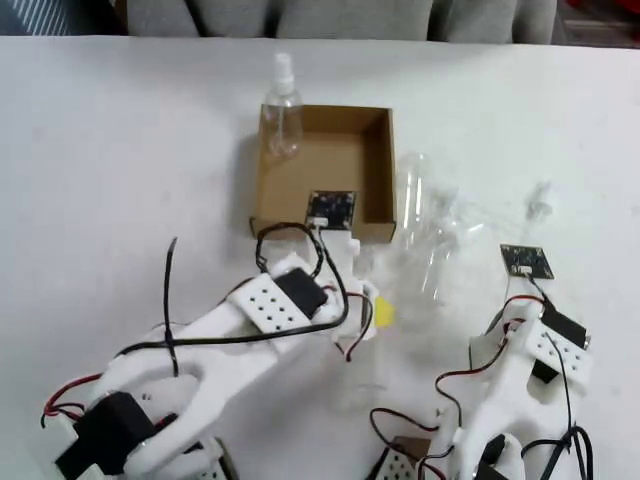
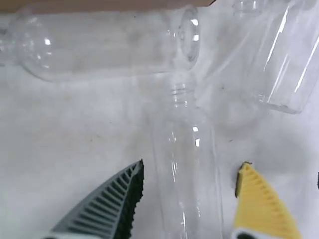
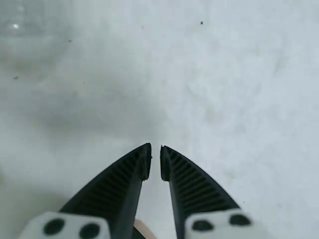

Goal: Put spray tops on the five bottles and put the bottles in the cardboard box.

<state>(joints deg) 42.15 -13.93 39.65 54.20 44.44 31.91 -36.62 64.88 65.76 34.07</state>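
One clear bottle (image 2: 182,129) lies between the left gripper's (image 2: 192,165) spread fingers, neck pointing away toward the cardboard box (image 1: 388,165).

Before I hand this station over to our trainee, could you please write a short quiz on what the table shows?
1. True or false: the left hand is open, with a capless bottle lying between its fingers.
2. How many bottles stand inside the cardboard box? A) none B) one C) three
3. Fill in: the right hand is ___ and holds nothing.

Key: 1 true; 2 B, the spray-topped bottle; 3 shut.
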